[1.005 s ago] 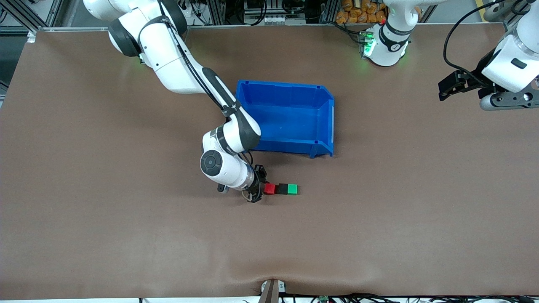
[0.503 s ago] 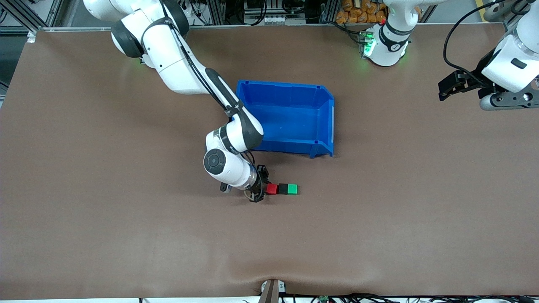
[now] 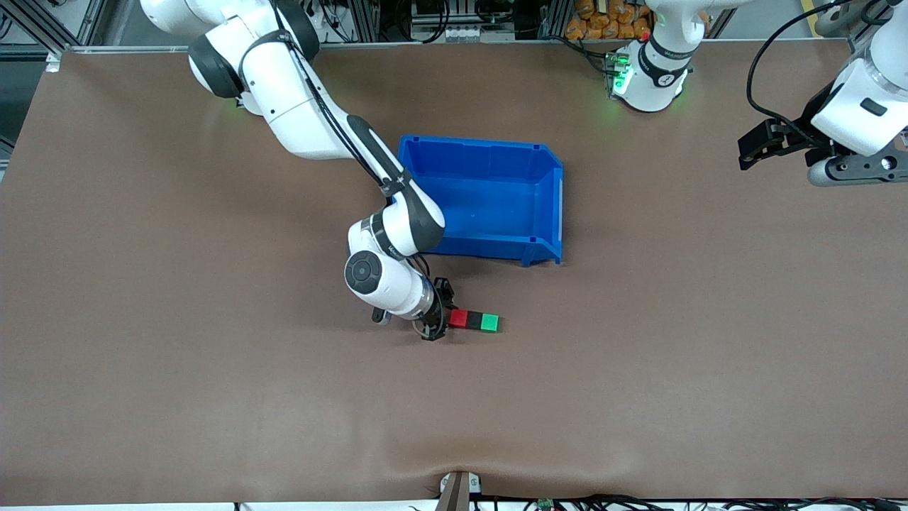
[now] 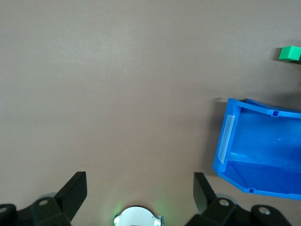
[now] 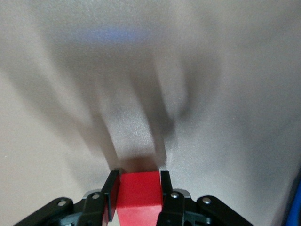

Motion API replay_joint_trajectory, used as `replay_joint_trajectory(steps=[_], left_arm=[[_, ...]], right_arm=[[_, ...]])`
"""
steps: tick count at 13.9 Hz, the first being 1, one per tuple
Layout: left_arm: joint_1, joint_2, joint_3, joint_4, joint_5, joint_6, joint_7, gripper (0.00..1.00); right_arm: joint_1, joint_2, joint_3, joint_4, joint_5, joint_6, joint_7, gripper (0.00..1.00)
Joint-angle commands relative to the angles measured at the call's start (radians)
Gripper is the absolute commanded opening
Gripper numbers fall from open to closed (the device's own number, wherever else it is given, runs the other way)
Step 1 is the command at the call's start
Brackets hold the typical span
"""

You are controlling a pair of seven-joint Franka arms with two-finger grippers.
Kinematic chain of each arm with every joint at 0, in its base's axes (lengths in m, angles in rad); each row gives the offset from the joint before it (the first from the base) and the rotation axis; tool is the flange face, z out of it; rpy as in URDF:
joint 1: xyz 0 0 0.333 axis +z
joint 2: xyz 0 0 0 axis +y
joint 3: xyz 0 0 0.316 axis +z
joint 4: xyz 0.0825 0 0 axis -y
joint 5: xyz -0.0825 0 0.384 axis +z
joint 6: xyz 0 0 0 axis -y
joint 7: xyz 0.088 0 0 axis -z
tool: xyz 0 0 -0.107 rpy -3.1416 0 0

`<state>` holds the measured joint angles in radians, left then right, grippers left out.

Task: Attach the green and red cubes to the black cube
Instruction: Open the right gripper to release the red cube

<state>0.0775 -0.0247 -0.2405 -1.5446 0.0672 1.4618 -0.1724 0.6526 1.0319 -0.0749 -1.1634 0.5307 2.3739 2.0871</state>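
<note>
One brown table (image 3: pixel 213 397), blue bin (image 3: pixel 482 195), cluttered racks along its edge

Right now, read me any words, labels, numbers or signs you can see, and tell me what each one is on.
None can be read.
Left arm's base: a small dark mark, too small to read.
Right arm's wrist band: faint lettering, too small to read.
Blue bin, red cube, black cube, green cube: unmarked.

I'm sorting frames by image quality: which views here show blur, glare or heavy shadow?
Right wrist view: the red cube between the right end effector's fingers is crisp, the table past it smeared with dark streaked shadows. Front view: even light, soft sheen on the table, green base lamp glow. Left wrist view: sharp, blue bin cut by the edge.
</note>
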Motion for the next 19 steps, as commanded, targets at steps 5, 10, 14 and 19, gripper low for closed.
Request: replay_joint_trajectory(steps=[5, 10, 14, 19], left_arm=[[0.004, -0.008, -0.002, 0.001, -0.003, -0.011, 0.024, 1.00], [0.002, 0.003, -0.002, 0.004, -0.001, 0.000, 0.024, 1.00], [0.005, 0.005, -0.002, 0.004, 0.002, 0.000, 0.024, 1.00], [0.005, 0.008, 0.001, 0.006, -0.001, 0.015, 0.027, 1.00]], right_arm=[[0.013, 0.022, -0.012, 0.036, 0.003, -0.005, -0.001, 0.23], [0.015, 0.022, -0.012, 0.036, 0.002, -0.010, -0.024, 0.40], [0.013, 0.016, -0.012, 0.034, 0.000, -0.019, -0.022, 0.80], [-0.002, 0.000, -0.014, 0.033, -0.005, -0.065, -0.021, 1.00]])
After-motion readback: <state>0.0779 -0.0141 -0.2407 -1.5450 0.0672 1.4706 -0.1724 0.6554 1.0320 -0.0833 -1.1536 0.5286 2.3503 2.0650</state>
